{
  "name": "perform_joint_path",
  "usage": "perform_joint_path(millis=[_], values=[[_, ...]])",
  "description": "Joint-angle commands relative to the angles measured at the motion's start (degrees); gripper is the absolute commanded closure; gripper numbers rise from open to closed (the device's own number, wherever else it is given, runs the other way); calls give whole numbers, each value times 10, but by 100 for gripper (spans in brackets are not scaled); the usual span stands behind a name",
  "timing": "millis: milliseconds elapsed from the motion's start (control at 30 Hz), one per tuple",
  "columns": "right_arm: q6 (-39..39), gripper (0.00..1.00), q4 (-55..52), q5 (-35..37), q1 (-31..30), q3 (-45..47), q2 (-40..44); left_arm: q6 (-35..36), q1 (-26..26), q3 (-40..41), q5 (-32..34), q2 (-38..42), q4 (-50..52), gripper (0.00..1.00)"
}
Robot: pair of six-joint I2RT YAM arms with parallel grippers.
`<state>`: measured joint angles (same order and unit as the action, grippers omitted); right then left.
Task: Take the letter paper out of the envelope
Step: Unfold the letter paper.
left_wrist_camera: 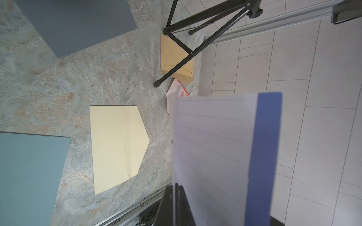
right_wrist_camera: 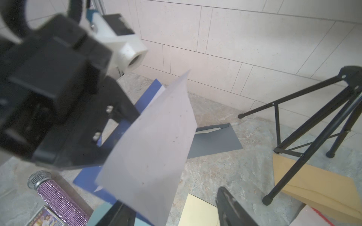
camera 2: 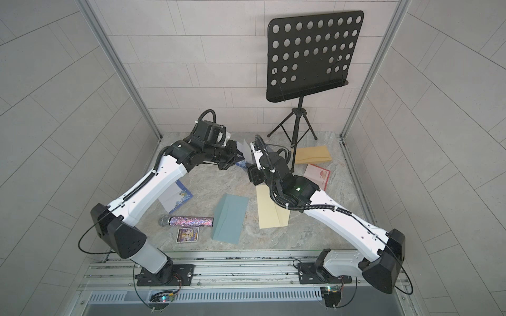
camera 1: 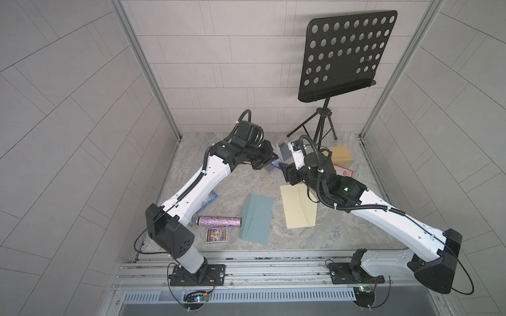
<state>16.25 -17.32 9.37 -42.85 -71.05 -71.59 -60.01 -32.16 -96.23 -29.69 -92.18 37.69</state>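
Top views both show a card [camera 1: 216, 235], microphone [camera 1: 216, 221], teal envelope [camera 1: 257, 219] and cream envelope [camera 1: 298, 208] crowding the front of the desk [camera 1: 342, 232]; its right front lies bare. Mid-desk, the left end effector [left_wrist_camera: 175, 187] pinches the letter paper [left_wrist_camera: 211, 156] upright, clear of the grey envelope [right_wrist_camera: 215, 140] lying flat behind. The right end effector [right_wrist_camera: 170, 197] stands open just beside the sheet. A music stand [camera 1: 325, 120] straddles the brown envelope [camera 1: 339, 154] at the back wall.

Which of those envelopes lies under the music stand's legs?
The brown envelope, crossed by a leg of the music stand; the teal, pale yellow and grey envelopes lie clear of it.
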Motion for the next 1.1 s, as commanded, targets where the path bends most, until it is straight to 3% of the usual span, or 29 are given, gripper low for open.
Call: perform_joint_path(millis=[0,100,400,633,767,933,1000,1067], values=[[109,35,30,-89,43,10,9,-41,-3,37,-9,35,-70,100],[185,35,34,-148,65,7,6,-71,-3,70,-7,51,-128,100],[442,33,129,-196,107,86,25,-130,-3,138,26,80,-290,100],[537,37,204,-157,114,116,20,-184,-4,182,22,83,-373,100],[616,40,251,-188,120,115,-3,-189,-5,204,27,92,-385,100],[649,40,258,-216,122,115,-2,-201,-3,206,30,94,-393,100],[663,49,270,-211,123,127,6,-211,-3,209,28,96,-399,100],[671,68,272,-212,128,130,8,-235,-3,223,22,96,-432,100]])
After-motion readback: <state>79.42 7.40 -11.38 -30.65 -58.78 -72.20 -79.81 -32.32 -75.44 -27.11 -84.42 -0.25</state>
